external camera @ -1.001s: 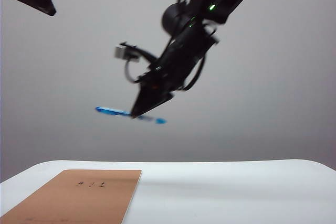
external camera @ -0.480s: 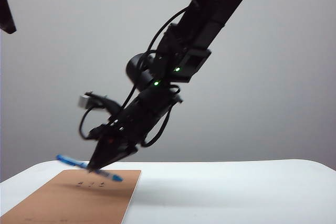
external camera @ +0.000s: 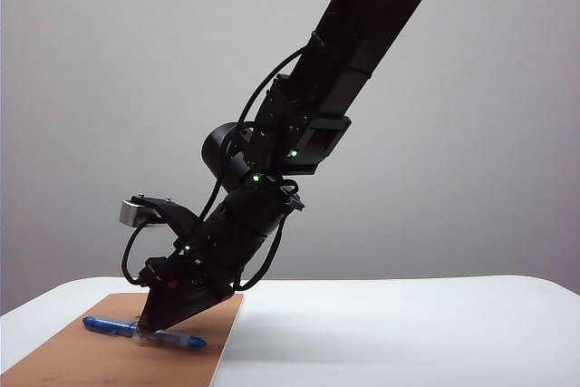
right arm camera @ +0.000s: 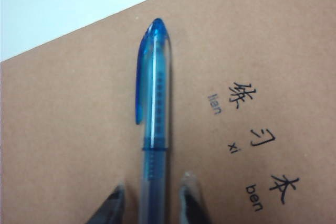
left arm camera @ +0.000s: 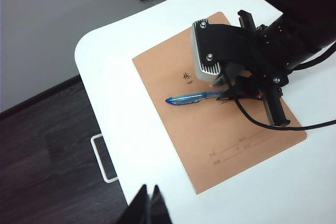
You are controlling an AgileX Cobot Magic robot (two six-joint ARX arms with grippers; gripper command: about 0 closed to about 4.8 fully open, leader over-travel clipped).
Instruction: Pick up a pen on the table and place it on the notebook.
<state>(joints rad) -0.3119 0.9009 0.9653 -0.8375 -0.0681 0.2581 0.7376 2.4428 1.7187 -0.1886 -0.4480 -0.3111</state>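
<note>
The right hand (external camera: 159,328) had reached across to the left of the desk (external camera: 408,333) and stood tilted over the notebook (external camera: 109,360), its fingertips (right arm camera: 113,205) down at the cover. The pen (external camera: 145,331) lay flat on the tan cover beside the printed marks. In the right wrist view the two fingers stood a little off the barrel on either side, so the hand read as parted and letting go, though the gap was thin and a light touch could not be ruled out.

To finish the release well, the fingers should spread fully before the arm lifts, and the lift should go straight up along the hand's own line so neither tip drags the barrel and rolls it off the cover.

The left hand (left arm camera: 148,205) hung high, well apart from the work, its fingers pressed together on nothing.

A second earlier the pen was clamped in the right hand high in the air; half a second earlier it was just above the notebook's far edge. Now it rested on the cover.
</note>
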